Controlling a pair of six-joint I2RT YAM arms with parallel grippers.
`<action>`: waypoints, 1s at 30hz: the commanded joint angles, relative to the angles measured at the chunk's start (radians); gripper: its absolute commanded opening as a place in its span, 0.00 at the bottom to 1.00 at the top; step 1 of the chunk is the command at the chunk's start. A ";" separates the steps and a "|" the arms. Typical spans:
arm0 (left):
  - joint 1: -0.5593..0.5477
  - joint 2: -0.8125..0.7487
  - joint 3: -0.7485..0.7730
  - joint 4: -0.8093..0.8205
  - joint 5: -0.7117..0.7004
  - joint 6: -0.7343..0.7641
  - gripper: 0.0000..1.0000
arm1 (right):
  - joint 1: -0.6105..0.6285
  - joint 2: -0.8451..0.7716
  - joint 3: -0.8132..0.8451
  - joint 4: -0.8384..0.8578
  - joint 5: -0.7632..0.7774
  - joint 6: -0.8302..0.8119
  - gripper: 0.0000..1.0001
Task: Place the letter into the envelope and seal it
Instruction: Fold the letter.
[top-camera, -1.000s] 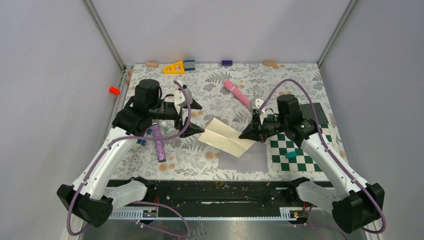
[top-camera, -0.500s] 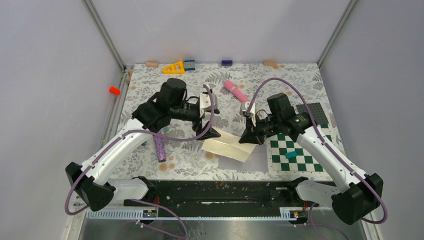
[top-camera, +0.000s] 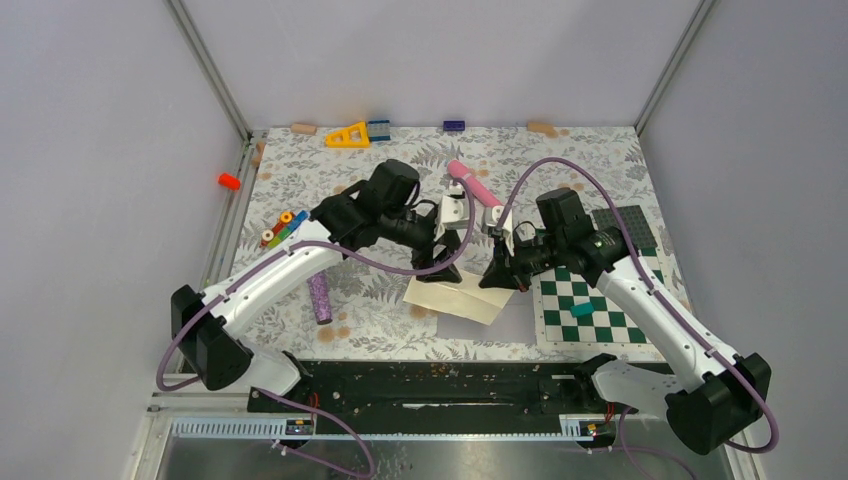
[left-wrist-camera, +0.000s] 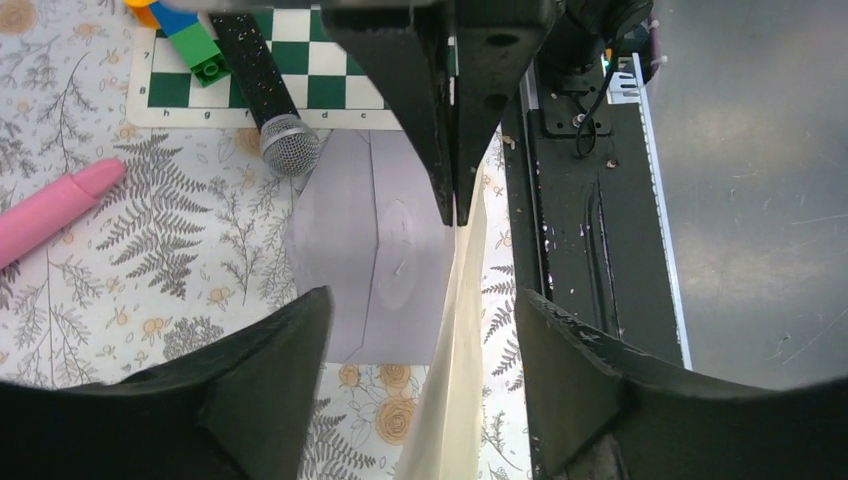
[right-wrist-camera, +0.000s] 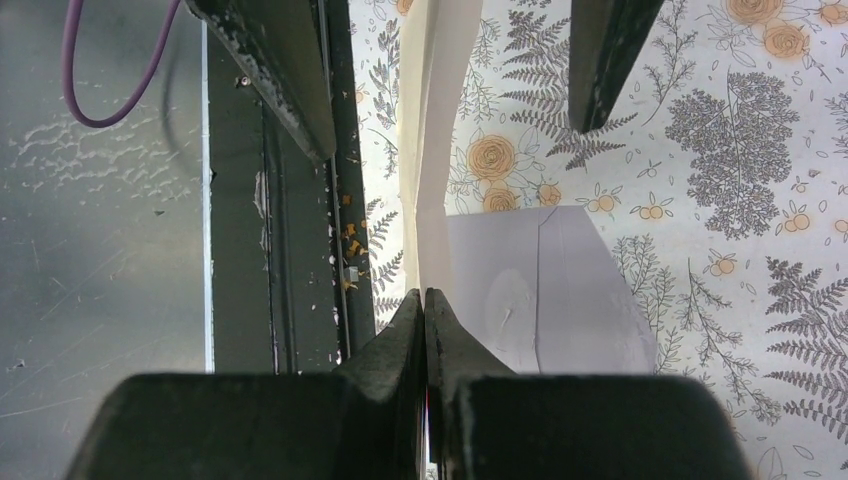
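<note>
We see the right gripper (right-wrist-camera: 425, 300) pressed together on one end of the letter (top-camera: 450, 298), a cream folded sheet held on edge just beside the checkerboard mat (top-camera: 555, 300). The left gripper (left-wrist-camera: 420, 295) is spread, with one finger on each side of the letter's end farther from the mat, not visibly touching it. The envelope (left-wrist-camera: 370, 260) lies flat on the fern-patterned tabletop (top-camera: 560, 160), right against the mat's edge, partly under the raised letter.

Letter (top-camera: 450, 297) between left claw (top-camera: 447, 268) and right claw (top-camera: 500, 282), envelope (top-camera: 510, 318) beside, mat (top-camera: 560, 320) right.
</note>
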 joint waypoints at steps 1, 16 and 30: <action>-0.025 0.020 0.058 -0.004 0.038 0.003 0.63 | 0.011 -0.013 0.010 -0.011 -0.022 -0.028 0.00; -0.035 0.030 0.056 -0.017 0.031 0.015 0.00 | 0.011 -0.033 -0.004 0.003 -0.008 -0.038 0.00; -0.033 -0.018 0.028 -0.048 -0.030 0.068 0.00 | 0.011 -0.056 -0.017 0.003 0.019 -0.058 0.00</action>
